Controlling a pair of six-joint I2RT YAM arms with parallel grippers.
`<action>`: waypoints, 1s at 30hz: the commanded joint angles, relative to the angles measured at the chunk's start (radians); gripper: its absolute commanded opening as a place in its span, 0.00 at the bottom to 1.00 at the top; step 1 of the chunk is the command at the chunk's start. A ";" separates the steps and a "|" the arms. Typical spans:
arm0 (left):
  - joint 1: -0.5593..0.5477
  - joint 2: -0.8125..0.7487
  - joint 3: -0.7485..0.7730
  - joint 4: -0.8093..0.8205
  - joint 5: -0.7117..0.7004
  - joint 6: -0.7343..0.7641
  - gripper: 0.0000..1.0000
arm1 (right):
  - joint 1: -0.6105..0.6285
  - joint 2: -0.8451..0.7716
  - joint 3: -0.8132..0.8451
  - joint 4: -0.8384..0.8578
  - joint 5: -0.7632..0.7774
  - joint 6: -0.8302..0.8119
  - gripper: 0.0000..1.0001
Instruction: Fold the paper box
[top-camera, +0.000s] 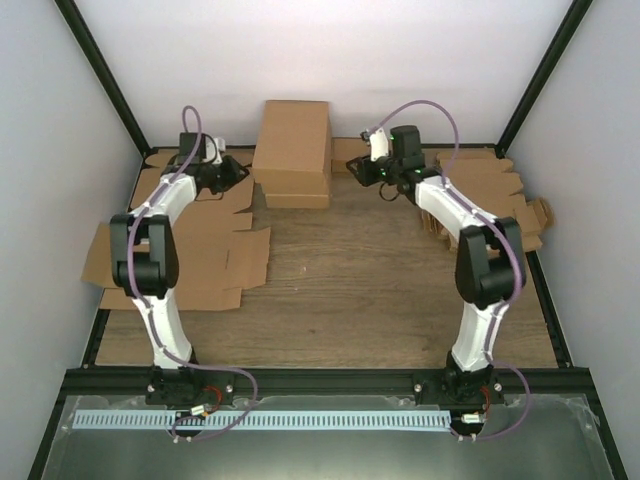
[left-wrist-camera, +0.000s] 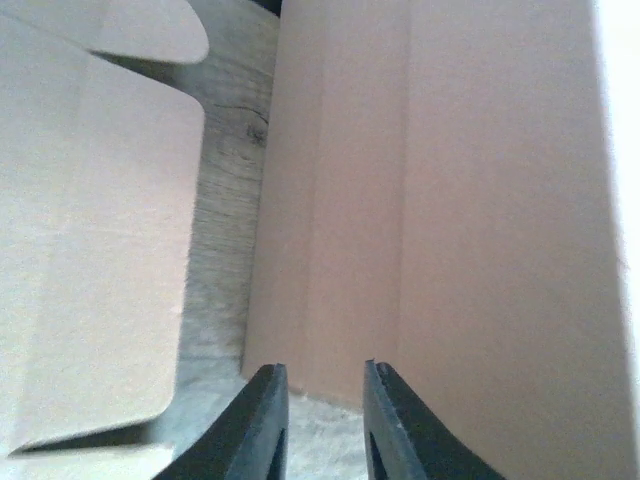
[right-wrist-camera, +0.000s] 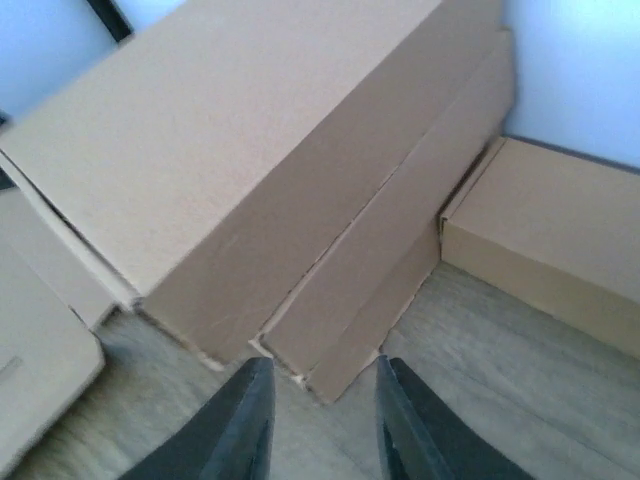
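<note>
Across the enclosure floor lies one brown wood-grain table (top-camera: 350, 280). At its far middle, by the back wall, sits a stack of paper boxes (top-camera: 292, 150), plain brown cardboard shaped into long closed rectangular boxes. Flat brown cardboard blanks (top-camera: 215, 260) spread over the table's left side, and a pile of notched brown cardboard blanks (top-camera: 500, 190) lies on the right; neither heap can be counted.

The right wrist view shows plainly one small short brown box (right-wrist-camera: 560, 230) just beside the stack, and lower cardboard layers jutting from under the top box's near corner. Both wrist views show the bare strip of table between the stack's wall and a rounded blank flap.

Two white-and-black arms flank the stack. The left gripper (top-camera: 230, 172) is near its left side, fingers narrowly parted and empty. The right gripper (top-camera: 360, 170) is near its right corner, also narrowly parted and empty, not touching it.
</note>
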 joint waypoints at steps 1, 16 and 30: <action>0.013 -0.189 -0.116 0.009 -0.106 0.034 0.29 | -0.006 -0.192 -0.146 0.074 0.064 0.047 0.43; -0.016 -1.003 -0.965 0.349 -0.292 0.052 1.00 | -0.002 -0.822 -0.929 0.272 0.411 0.390 1.00; -0.023 -1.522 -1.421 0.342 -0.293 0.057 1.00 | -0.002 -1.303 -1.330 0.305 0.477 0.408 1.00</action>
